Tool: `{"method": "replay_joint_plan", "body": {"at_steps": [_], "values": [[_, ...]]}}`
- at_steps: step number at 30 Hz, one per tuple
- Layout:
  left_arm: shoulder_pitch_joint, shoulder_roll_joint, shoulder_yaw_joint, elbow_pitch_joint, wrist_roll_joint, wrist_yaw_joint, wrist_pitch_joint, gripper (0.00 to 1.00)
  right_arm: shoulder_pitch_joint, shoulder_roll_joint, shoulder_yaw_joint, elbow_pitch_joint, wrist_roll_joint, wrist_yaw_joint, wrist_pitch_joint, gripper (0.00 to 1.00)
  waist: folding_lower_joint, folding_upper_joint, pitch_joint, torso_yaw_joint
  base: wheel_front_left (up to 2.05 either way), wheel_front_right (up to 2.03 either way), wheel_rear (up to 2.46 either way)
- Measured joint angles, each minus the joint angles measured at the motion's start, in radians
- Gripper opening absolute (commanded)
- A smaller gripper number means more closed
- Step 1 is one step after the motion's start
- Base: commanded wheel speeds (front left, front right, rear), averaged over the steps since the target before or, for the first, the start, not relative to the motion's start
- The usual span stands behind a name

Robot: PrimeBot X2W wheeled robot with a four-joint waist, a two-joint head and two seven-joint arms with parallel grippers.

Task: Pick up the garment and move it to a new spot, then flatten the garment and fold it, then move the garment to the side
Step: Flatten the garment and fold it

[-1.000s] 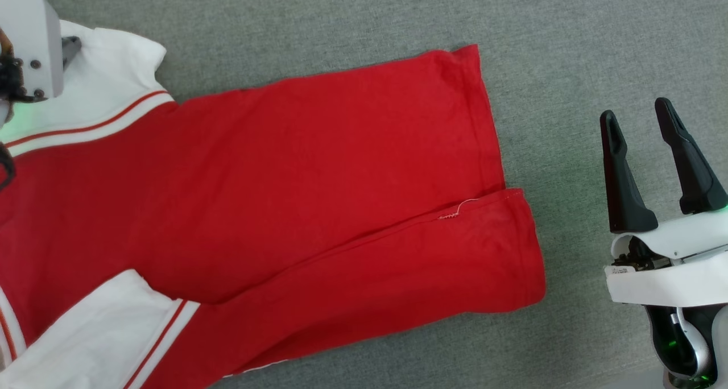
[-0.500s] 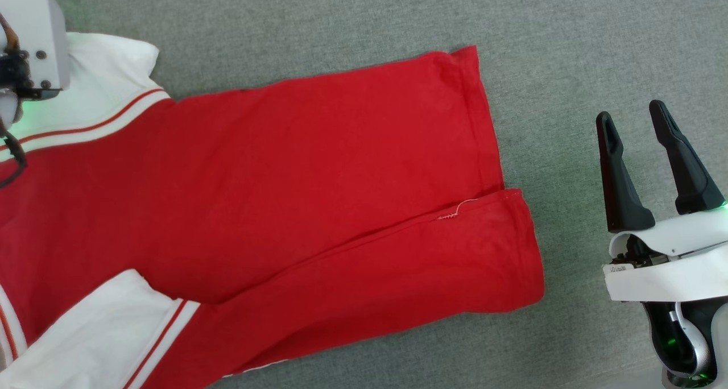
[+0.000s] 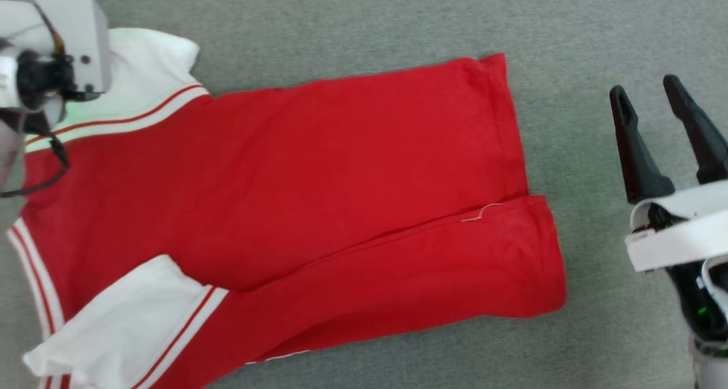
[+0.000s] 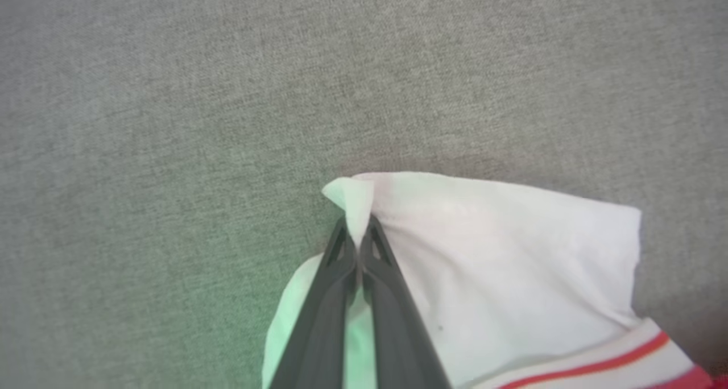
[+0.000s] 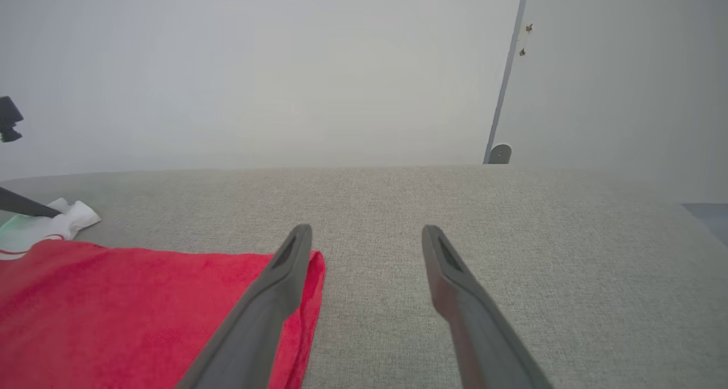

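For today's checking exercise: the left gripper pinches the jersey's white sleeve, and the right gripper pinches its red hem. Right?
No. The right gripper is open, apart from the jersey, as the head view shows. The left gripper does pinch the white sleeve.

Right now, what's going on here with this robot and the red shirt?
The robot is working on a red jersey lying spread across the grey surface, with one long side folded over. Its left fingers are shut on the corner of a white sleeve, pinching it. Its right fingers are open over bare surface just past the hem, holding nothing.
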Motion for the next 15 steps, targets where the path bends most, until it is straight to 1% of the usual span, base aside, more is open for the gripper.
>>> {"method": "replay_joint_plan", "body": {"at_steps": [2,4,8,10,15], "values": [[-0.001,-0.017,-0.004,0.007,0.000,-0.004,-0.008,0.00,-0.034,-0.016,-0.001,0.014,-0.002,0.000,0.053,1.00,0.0001,0.0000,-0.004,0.015,0.00,0.00,0.00],[-0.004,-0.032,-0.006,0.017,0.000,-0.010,-0.013,0.00,-0.074,-0.014,-0.008,0.038,0.000,0.000,0.116,1.00,0.0000,0.0000,-0.008,0.030,0.00,0.00,0.00],[-0.012,-0.062,-0.009,0.040,0.000,-0.027,-0.025,0.00,-0.158,-0.002,-0.021,0.104,-0.003,0.000,0.253,1.00,0.0000,0.0000,-0.011,0.055,0.00,0.00,0.00],[-0.020,-0.073,-0.010,0.054,0.000,-0.033,-0.033,0.00,-0.197,0.014,-0.031,0.147,-0.006,0.000,0.329,1.00,0.0000,0.0000,-0.010,0.066,0.00,0.00,0.00],[-0.033,-0.098,-0.011,0.085,0.000,-0.050,-0.049,0.00,-0.279,0.040,-0.024,0.243,-0.014,0.000,0.504,1.00,0.0000,0.0000,-0.003,0.083,0.00,0.00,0.00]]}}
